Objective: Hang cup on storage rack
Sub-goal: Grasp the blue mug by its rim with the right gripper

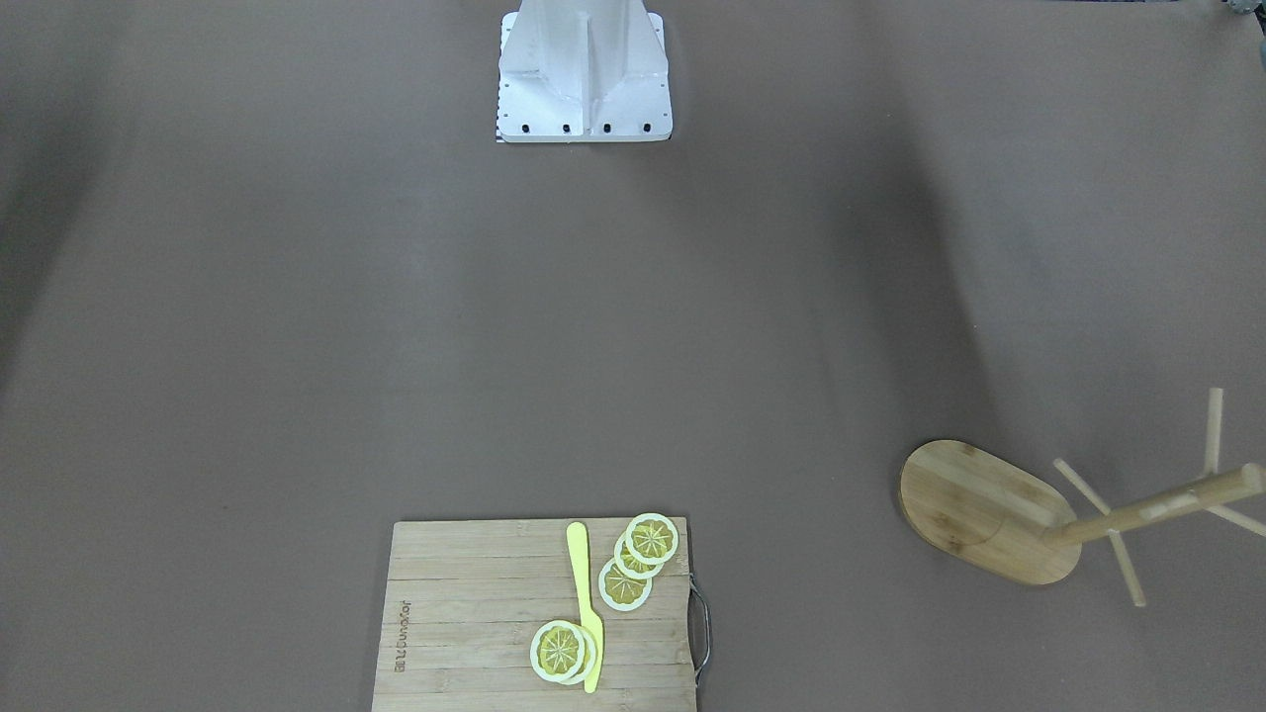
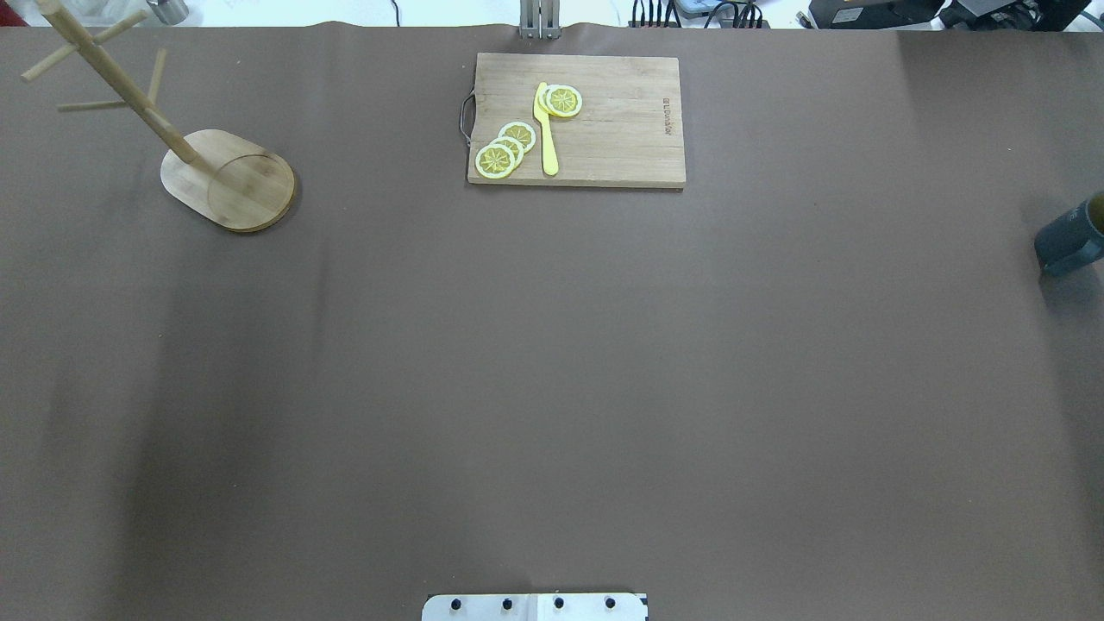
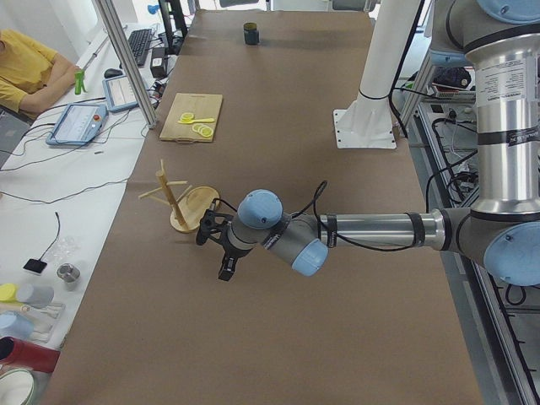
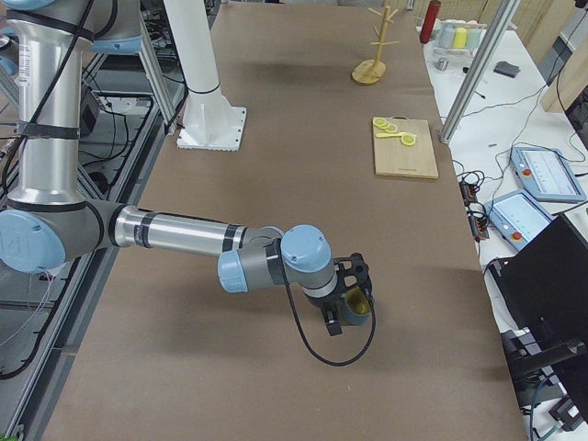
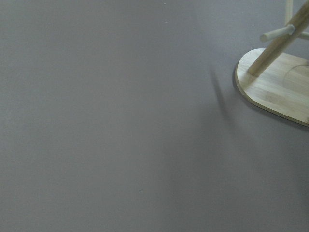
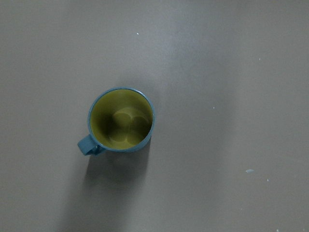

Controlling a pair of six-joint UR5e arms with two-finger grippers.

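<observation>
- At the right edge of the table (image 2: 552,388) in the overhead view, the cup (image 2: 1069,241) stands upright, apart from everything else.
- The right wrist camera looks straight down into the cup's yellow inside, with its handle toward that view's lower left.
- The right end effector (image 4: 338,312) shows only in the side view from the right. There it hangs well above the cup, fully open and not touching it.
- The storage rack (image 2: 228,181) stands on its oval base at the table's far left corner, with all its pegs bare.
- The left end effector (image 3: 221,257) shows only in the side view from the left, well above the table and near the rack's base. It is fully open.
- A cutting board (image 2: 604,129) lies at the middle of the far edge. It carries lemon slices (image 2: 496,160) and a yellow knife (image 2: 547,138).
</observation>
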